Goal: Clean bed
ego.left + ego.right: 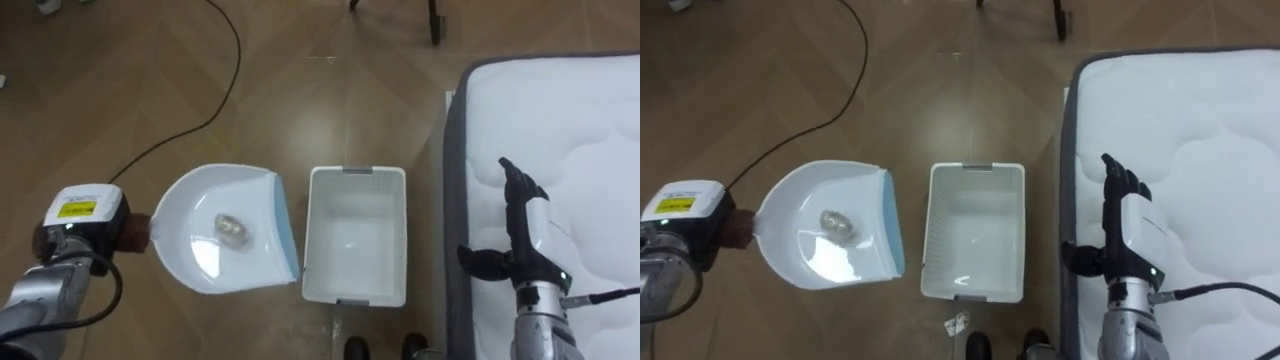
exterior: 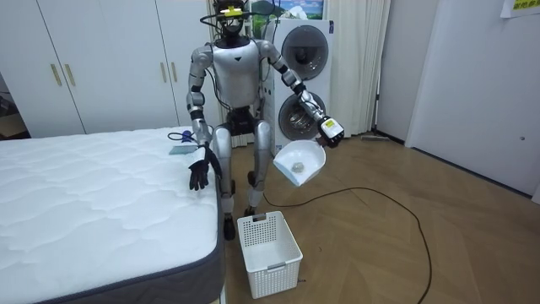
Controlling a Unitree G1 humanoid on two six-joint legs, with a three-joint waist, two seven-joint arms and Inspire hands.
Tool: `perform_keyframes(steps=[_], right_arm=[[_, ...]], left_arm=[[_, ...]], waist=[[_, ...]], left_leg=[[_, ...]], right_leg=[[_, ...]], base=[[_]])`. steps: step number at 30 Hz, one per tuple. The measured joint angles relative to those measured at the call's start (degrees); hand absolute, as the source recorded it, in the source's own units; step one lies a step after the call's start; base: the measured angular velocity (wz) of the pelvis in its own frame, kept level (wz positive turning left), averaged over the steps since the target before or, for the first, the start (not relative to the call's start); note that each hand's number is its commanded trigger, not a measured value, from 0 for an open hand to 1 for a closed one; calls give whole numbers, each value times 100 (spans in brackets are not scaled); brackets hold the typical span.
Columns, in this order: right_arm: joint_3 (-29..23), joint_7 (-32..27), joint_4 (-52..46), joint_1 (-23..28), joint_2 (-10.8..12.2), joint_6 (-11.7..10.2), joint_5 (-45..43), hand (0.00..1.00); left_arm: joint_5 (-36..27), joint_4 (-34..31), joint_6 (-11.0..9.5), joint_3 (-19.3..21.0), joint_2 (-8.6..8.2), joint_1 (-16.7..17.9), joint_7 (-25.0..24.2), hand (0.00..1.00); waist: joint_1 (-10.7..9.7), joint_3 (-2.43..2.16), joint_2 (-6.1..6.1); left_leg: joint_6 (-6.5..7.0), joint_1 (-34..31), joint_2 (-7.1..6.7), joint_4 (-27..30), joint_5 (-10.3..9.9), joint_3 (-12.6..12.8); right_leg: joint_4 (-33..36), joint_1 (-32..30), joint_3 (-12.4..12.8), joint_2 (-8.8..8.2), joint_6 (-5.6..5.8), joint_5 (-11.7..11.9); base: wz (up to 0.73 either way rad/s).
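Observation:
My left hand (image 1: 78, 225) is shut on the dark handle of a white dustpan (image 1: 200, 262), which it holds level in the air to the left of a white plastic basket (image 1: 357, 173). A small crumpled pale wad (image 1: 232, 229) lies in the pan. The basket stands on the wooden floor beside the bed (image 1: 580, 120) and looks empty inside. My right hand (image 1: 524, 215) hangs open, fingers straight, over the mattress edge. In the room view I stand upright at the bed's corner, dustpan (image 2: 299, 160) out to the side above the floor and basket (image 2: 268, 242) in front of my feet.
A black cable (image 1: 215, 90) curves across the floor behind the dustpan. A small scrap (image 1: 957, 323) lies on the floor by the basket's near end. A small teal item (image 2: 180, 150) rests on the bed's far corner. Stacked washing machines (image 2: 299, 76) and wardrobes (image 2: 101, 59) stand behind me.

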Motion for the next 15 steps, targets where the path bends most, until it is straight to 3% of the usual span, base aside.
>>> perform_keyframes(steps=[4,7,11,15], right_arm=[[131,-20,-10,1,-56,63,176,0],[227,-19,-11,30,-62,143,257,0],[372,-19,-14,-3,-66,231,342,0],[508,-19,-18,9,-66,279,409,0]], left_arm=[[105,3,3,-111,171,-9,62,100],[264,7,46,-115,205,-9,99,100],[325,6,77,-123,233,-12,111,100],[335,3,104,-269,295,-11,190,100]], waist=[[-1,13,-41],[-3,13,-42],[-28,9,-48],[-39,-10,-89]], left_leg=[[42,-96,7,5,23,125],[128,-161,7,25,35,126],[404,-198,15,24,11,126],[495,-200,11,17,26,126]], right_leg=[[61,-95,11,-17,-20,-30],[62,-138,5,-15,-21,-30],[149,-211,-17,-11,-22,-31],[143,-205,-26,-18,-19,-27]], base=[[10],[6],[1],[4]])
